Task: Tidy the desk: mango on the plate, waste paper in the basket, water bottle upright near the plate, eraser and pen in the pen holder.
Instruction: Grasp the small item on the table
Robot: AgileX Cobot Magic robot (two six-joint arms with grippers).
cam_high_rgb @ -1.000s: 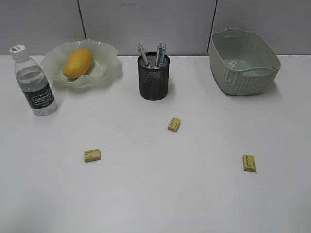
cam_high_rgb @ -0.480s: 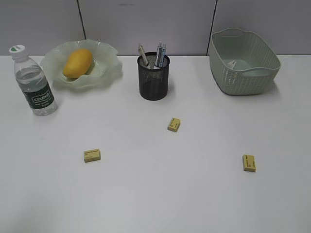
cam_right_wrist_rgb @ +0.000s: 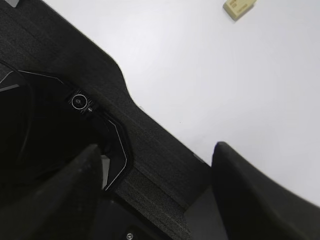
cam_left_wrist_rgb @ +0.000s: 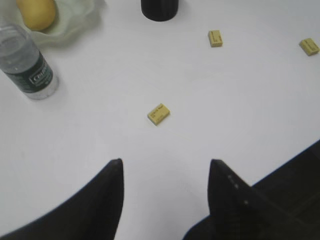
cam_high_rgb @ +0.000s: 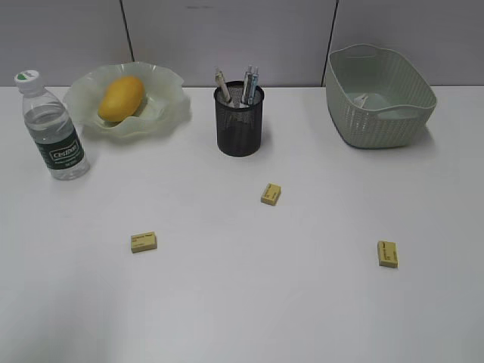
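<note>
On the smooth white worktop [cam_high_rgb: 242, 302]: three small yellow block erasers.
Oval mango [cam_high_rgb: 121, 97] lies slanted in the ruffled plate [cam_high_rgb: 170, 94]; clear water bottle [cam_high_rgb: 53, 128] upright beside it; left tool [cam_left_wrist_rgb: 165, 167] and right tool [cam_right_wrist_rgb: 155, 155] released, empty.

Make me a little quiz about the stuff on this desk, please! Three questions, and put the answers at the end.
1. How many yellow erasers lie loose on the desk?
2. True or false: the mango sits in the basket.
3. Which stands just left of the plate? A) the pen holder B) the water bottle C) nothing

Key
1. Three: the left eraser, the middle eraser and the right eraser.
2. False, it is on the plate.
3. B, and it stands upright.
</note>
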